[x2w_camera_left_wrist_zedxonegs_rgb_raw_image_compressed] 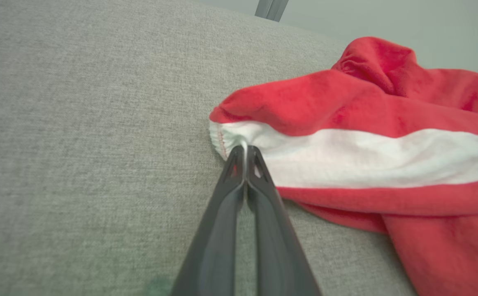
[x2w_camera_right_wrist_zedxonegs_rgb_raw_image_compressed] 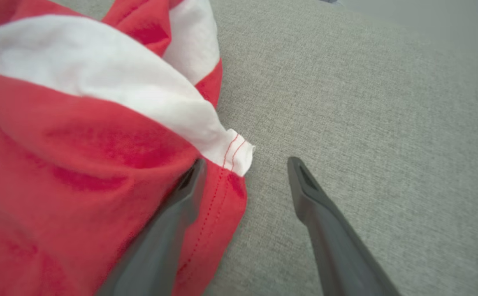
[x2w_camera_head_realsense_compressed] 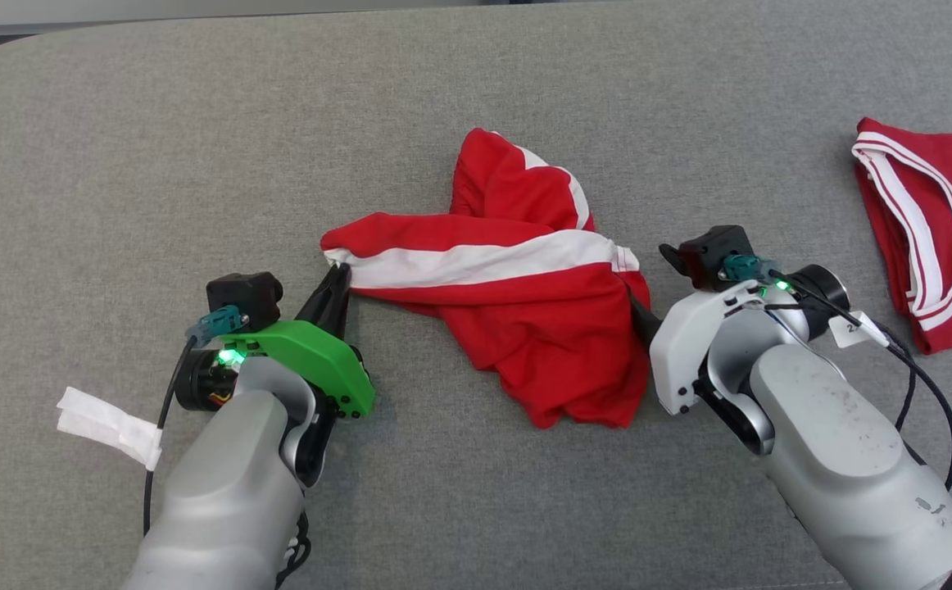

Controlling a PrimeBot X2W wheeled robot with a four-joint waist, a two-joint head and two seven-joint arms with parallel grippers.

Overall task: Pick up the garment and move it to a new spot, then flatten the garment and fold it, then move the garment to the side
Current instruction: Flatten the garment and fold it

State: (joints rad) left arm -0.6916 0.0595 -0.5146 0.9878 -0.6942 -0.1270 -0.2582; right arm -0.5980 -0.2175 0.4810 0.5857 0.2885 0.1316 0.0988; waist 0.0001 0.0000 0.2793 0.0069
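A crumpled red garment point(x2w_camera_head_realsense_compressed: 525, 328) with a white stripe lies in the middle of the grey surface. My left gripper point(x2w_camera_head_realsense_compressed: 337, 274) is shut on the garment's left tip; the left wrist view shows its fingertips point(x2w_camera_left_wrist_zedxonegs_rgb_raw_image_compressed: 245, 152) pinching the white hem of the garment point(x2w_camera_left_wrist_zedxonegs_rgb_raw_image_compressed: 346, 135). My right gripper point(x2w_camera_right_wrist_zedxonegs_rgb_raw_image_compressed: 245, 168) stands open at the garment's right edge, one finger point(x2w_camera_right_wrist_zedxonegs_rgb_raw_image_compressed: 189, 185) pushed in against the red cloth point(x2w_camera_right_wrist_zedxonegs_rgb_raw_image_compressed: 78, 144), the other finger point(x2w_camera_right_wrist_zedxonegs_rgb_raw_image_compressed: 305, 185) on bare surface. The hemmed corner lies between the two. In the head view the right gripper point(x2w_camera_head_realsense_compressed: 644, 315) is mostly in plain view.
A second red garment with white trim point(x2w_camera_head_realsense_compressed: 927, 229) lies folded at the right edge. A white strip of tape point(x2w_camera_head_realsense_compressed: 107, 426) hangs by my left forearm. The grey padded surface point(x2w_camera_head_realsense_compressed: 197, 123) spreads wide to the back and left.
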